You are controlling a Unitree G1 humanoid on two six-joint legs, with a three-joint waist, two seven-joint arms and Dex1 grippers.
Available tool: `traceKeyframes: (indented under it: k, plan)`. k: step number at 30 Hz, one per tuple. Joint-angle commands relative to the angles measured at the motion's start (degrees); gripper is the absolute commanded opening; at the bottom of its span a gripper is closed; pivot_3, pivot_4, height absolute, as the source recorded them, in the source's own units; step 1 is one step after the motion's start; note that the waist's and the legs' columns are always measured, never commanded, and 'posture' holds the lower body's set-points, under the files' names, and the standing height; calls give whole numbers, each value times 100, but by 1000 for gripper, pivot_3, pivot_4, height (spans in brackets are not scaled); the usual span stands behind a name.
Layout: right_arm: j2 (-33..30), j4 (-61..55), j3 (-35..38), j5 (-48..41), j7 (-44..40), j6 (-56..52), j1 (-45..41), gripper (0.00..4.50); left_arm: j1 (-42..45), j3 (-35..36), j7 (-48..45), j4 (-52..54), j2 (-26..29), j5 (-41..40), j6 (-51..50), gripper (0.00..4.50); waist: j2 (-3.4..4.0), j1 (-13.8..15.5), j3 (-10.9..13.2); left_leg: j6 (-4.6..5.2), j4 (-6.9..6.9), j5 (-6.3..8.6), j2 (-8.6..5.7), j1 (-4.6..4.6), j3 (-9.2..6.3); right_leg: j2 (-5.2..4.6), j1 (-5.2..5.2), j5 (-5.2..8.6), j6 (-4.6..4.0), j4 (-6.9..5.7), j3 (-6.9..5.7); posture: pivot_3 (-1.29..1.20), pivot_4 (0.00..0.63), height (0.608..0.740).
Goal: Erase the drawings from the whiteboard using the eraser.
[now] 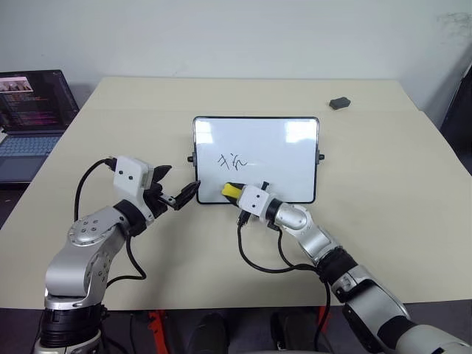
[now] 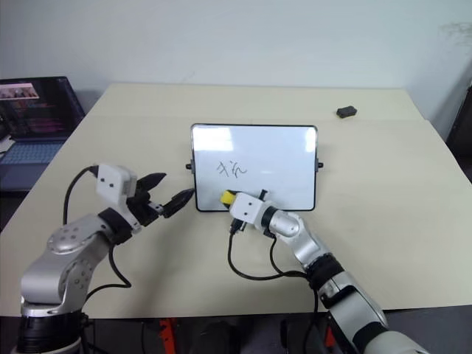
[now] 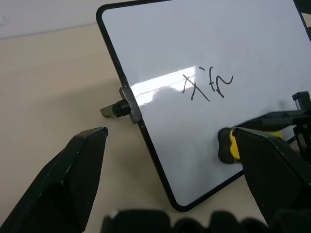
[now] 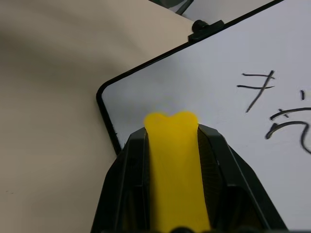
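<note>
It looks like an office or a lab room. There is a big tan bench, a plain white wall, and an open laptop beside it.

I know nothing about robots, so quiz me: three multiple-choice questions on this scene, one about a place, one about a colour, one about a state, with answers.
1. Where does the small dark lump lie?
A. on the laptop
B. on the table's far right part
C. on the whiteboard

2. What colour is the eraser?
A. yellow
B. red
C. blue

3. How is the left gripper?
A. shut on the eraser
B. shut on a cable
C. open, holding nothing

Answers:
1 B: it sits on the table beyond the whiteboard's right corner.
2 A: bright yellow between the right gripper's fingers.
3 C: its fingers stand apart beside the whiteboard's left edge.
</note>
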State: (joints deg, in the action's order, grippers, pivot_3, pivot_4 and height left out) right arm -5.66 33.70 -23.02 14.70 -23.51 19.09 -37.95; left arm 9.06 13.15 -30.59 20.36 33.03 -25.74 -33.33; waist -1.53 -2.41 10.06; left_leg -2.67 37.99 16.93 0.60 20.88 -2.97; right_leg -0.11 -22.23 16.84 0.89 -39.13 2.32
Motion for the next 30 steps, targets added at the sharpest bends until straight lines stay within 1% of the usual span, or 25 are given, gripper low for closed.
traceKeyframes:
  k: [1,5,7,10,14,16,18,22,25,30]
  plan:
    - [-112,-69,505,-61,369,-79,-573,995,-1,110,18,175,87,12,56,4500,0,6,0,0,0,0,0,0,0,0,0,0,0,0,0,0,150,740]
    - [-92,6,661,29,661,-355,-947,995,-37,84,32,206,67,13,49,4500,-1,10,0,0,-5,1,2,4,-1,0,-2,1,-1,8,-2,0,150,740]
    - [-61,31,633,70,642,-528,-1005,995,-50,79,42,222,59,9,44,4500,-1,11,0,-1,-10,1,3,10,1,0,-8,3,-2,14,-1,0,150,740]
    - [-50,23,395,122,286,-748,-835,995,-61,80,57,244,52,1,34,4500,-1,-14,-1,-4,-11,4,4,14,5,0,-10,5,-2,16,2,0,150,740]
    - [-192,-242,-18,183,-512,-967,-383,995,-85,88,77,281,44,-12,24,4500,-3,-18,-3,-3,-8,4,3,4,4,0,-3,5,-2,12,1,0,150,740]
    - [-248,-378,-117,199,-750,-1112,-252,995,-99,88,88,295,45,-19,21,4500,-2,-18,-3,-2,-6,4,3,0,4,0,-1,4,-2,7,1,0,150,740]
    - [-242,-420,-78,235,-659,-1158,-268,995,-107,80,96,298,45,-26,22,4500,-2,-18,-2,-2,-4,4,3,-2,2,0,1,2,-2,1,-1,0,150,740]
    - [-152,-277,260,295,66,-1123,-652,995,-115,69,98,282,44,-28,34,4500,-1,-15,-2,-2,-1,0,2,-4,-3,0,3,-7,-4,-2,-5,0,150,740]
    - [-108,-222,404,247,419,-1112,-842,995,-124,63,95,282,40,-30,36,4500,-1,-8,-2,-2,1,-2,1,-4,-3,0,2,-10,-6,-4,-5,0,150,740]
    - [54,-290,503,150,627,-1215,-1011,995,-136,32,102,287,10,-30,47,4500,-1,41,-2,-2,-3,-2,1,4,-4,0,-2,-9,-6,9,-5,0,150,740]
